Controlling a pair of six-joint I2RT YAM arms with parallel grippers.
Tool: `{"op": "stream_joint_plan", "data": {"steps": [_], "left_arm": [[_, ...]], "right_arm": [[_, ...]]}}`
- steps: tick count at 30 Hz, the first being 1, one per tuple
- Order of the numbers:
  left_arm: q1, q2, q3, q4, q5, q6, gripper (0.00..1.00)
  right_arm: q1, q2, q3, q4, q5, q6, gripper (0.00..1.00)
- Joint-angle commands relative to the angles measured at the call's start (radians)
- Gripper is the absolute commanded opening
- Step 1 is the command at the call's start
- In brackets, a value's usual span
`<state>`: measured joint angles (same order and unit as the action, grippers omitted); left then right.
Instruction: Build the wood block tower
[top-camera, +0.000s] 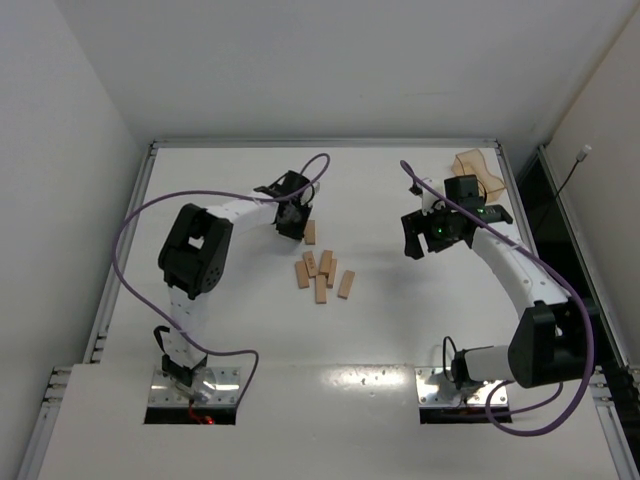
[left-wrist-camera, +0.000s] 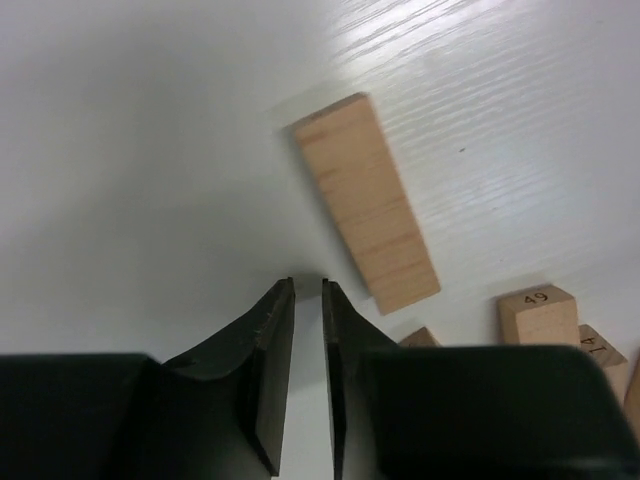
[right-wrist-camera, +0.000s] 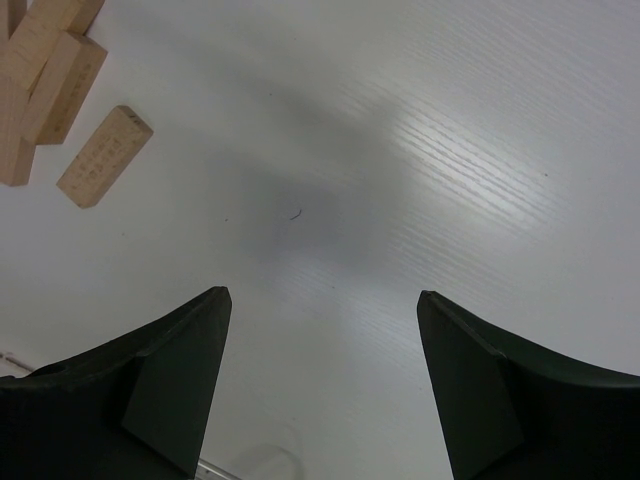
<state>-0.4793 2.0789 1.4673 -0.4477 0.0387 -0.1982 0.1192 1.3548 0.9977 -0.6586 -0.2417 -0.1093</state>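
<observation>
Wood blocks (top-camera: 322, 272) lie on the table (top-camera: 400, 320), outside the tray (top-camera: 478, 170).

Left-wrist view: the number "49" is printed in dark ink on the end face of one wood block (left-wrist-camera: 537, 312). The neighbouring block (left-wrist-camera: 603, 355) bears "14" on its end, read sideways. Right-wrist view: a lone block (right-wrist-camera: 104, 157) carries faint markings along its side, too small to read.
</observation>
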Motion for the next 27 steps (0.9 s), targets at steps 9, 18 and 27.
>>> {"op": "stream_joint_plan", "data": {"steps": [9,18,27], "left_arm": [[-0.031,-0.321,-0.047,-0.150,-0.089,-0.213,0.74],[-0.114,-0.385,-0.234,-0.204,-0.010,-0.420,0.81],[-0.114,-0.290,-0.225,-0.195,-0.019,-0.478,0.73]], "right_arm": [[-0.006,-0.023,-0.022,0.028,-0.024,-0.006,0.73],[-0.006,-0.023,-0.022,0.028,-0.024,-0.006,0.73],[-0.006,-0.051,-0.033,0.019,-0.024,-0.006,0.73]]}}
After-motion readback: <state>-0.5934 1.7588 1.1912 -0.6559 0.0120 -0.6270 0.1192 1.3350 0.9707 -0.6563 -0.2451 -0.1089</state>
